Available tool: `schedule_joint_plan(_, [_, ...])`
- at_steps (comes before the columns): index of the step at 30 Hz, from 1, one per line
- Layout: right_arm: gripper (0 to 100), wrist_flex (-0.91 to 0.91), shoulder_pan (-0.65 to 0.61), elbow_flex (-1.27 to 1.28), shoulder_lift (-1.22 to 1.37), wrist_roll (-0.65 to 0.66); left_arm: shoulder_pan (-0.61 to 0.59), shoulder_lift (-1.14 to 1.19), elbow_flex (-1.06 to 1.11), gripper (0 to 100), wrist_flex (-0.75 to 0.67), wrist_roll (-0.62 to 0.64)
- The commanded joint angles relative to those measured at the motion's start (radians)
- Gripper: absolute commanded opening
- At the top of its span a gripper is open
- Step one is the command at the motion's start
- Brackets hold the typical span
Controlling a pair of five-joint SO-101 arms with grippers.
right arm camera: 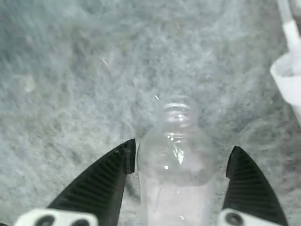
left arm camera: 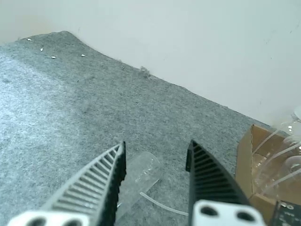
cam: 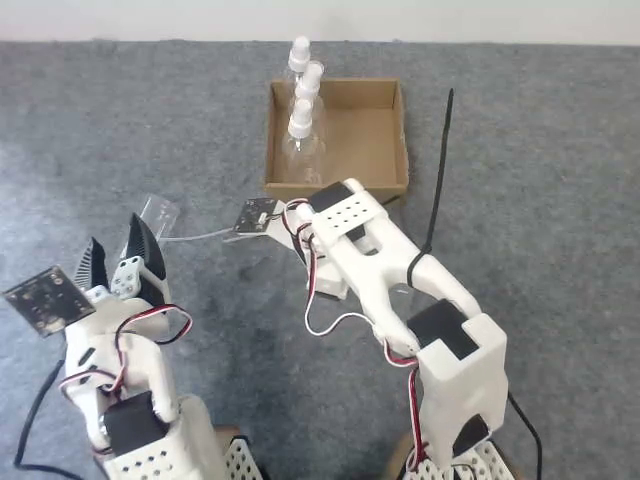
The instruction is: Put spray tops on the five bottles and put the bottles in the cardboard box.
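The right gripper [right arm camera: 182,146] has its jaws apart on either side of an open-necked clear bottle [right arm camera: 176,172], whose long axis runs in line with them, neck pointing away from the wrist. A white spray top [right arm camera: 288,75] lies near. The left gripper [left arm camera: 156,142], also spread, hovers by another bottle [left arm camera: 138,175] lying on grey carpet [cam: 150,110]. Three topped bottles [cam: 300,135] stand in the cardboard box [cam: 385,135] near a pale wall [left arm camera: 188,37].

Three sprayer-topped bottles [cam: 301,140] upright in cardboard box [cam: 370,140]; topless bottle [right arm camera: 176,155] and another outside

Three topped bottles [cam: 303,138] in cardboard box [cam: 366,140], two bottles [cam: 156,216] outside
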Motion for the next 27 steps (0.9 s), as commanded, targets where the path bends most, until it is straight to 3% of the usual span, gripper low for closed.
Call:
schedule_joint_plan(1, [28.5, -0.005, 0.016, -0.023, -0.015, 0.023, -0.003, -0.014, -0.013, 20, -0.034, -0.011])
schedule_joint_plan(9, [27.6, -0.005, 0.016, -0.023, -0.015, 0.02, -0.002, -0.014, -0.012, 20, -0.034, -0.011])
schedule_joint_plan(15, [11.7, -0.013, 0.015, -0.023, -0.015, 0.02, -0.002, -0.014, -0.012, 20, -0.034, -0.011])
schedule_joint_plan(27, [12.0, 0.088, 0.012, -0.025, -0.107, -0.032, 0.0, -0.014, -0.012, 20, -0.034, -0.012])
